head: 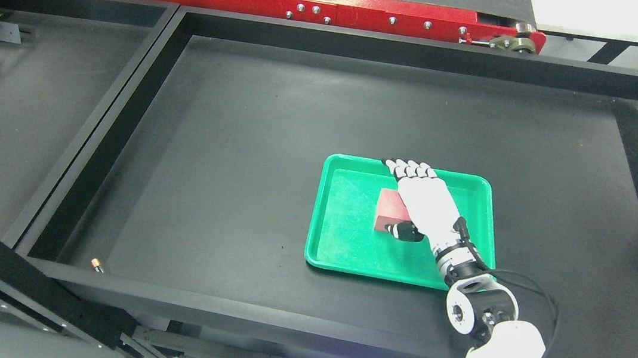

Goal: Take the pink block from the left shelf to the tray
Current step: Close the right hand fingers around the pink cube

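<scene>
Right hand [422,200] flat over red block [390,211] in green tray [346,254]

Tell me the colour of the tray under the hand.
Green; the tray shows plainly in the head view, the only view.

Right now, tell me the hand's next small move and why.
Probably lift the right hand straight up and away. The block already lies inside the green tray, and the fingers look stretched flat over it rather than curled round it.

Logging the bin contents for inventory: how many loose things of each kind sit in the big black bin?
Green tray: 1
Pink block: 1
Small brass-coloured piece: 1
Total: 3
</scene>
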`<state>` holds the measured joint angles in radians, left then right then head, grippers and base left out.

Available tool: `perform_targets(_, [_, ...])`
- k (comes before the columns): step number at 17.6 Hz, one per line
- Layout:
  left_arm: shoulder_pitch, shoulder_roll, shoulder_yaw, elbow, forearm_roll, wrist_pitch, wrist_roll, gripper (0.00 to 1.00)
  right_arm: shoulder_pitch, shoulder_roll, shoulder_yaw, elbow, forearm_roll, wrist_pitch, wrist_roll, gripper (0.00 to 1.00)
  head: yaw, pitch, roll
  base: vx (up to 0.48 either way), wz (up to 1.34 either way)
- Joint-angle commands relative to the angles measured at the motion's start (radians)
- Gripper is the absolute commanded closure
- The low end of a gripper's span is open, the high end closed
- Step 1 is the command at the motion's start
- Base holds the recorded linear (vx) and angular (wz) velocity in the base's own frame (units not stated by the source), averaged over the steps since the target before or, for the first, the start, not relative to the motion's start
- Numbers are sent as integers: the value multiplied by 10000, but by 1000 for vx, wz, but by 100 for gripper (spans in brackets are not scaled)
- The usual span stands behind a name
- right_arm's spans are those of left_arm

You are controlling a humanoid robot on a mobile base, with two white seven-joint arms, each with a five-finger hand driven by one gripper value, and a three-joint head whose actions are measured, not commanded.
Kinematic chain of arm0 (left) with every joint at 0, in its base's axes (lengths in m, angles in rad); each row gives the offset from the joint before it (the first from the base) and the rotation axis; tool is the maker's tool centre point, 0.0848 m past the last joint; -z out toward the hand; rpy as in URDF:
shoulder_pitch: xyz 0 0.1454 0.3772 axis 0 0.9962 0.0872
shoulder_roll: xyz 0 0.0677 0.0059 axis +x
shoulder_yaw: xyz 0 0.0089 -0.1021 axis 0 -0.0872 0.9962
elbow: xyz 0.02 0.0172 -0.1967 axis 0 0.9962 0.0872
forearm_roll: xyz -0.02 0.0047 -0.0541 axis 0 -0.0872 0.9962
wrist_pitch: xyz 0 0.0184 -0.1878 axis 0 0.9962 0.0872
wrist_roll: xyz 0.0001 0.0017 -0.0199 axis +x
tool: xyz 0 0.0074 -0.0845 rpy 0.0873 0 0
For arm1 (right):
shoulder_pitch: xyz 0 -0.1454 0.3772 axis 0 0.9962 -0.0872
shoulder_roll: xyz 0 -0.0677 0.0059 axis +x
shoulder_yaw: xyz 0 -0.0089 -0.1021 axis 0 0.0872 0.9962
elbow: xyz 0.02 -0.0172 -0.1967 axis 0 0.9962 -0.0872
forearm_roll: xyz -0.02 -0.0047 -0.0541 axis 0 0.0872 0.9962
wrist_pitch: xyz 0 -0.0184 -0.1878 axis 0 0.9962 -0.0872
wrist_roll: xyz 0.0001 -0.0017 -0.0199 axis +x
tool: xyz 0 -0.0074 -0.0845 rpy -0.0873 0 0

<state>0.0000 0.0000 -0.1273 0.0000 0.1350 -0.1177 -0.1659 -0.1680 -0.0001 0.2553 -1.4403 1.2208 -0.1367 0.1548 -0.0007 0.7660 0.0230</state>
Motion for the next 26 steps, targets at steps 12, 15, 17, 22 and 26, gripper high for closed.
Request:
perform_targets(12, [199, 175, 0, -175, 0, -4, 3, 0, -115, -173, 454, 995, -273, 2, 462, 1, 0, 0, 0, 33, 0])
perform_targets(15, [199, 175, 0, -175, 0, -4, 3, 0, -115, -173, 438, 1118, -273, 399, 447, 1, 0, 0, 0, 8, 0])
perform_targets(17, [199, 175, 0, -175, 0, -4, 3, 0, -130, -173, 439, 1134, -273, 569, 431, 2, 0, 0, 0, 0, 0])
perform_targets(22, [199, 175, 0, -175, 0, -4, 3, 0, -100, -173, 362, 1134, -289, 784, 324, 2, 0, 0, 0, 0, 0])
perform_targets(26, [199, 175, 0, -175, 0, -4, 3, 0, -69, -173, 393, 1134, -289, 769, 308, 10, 0, 0, 0, 0, 0])
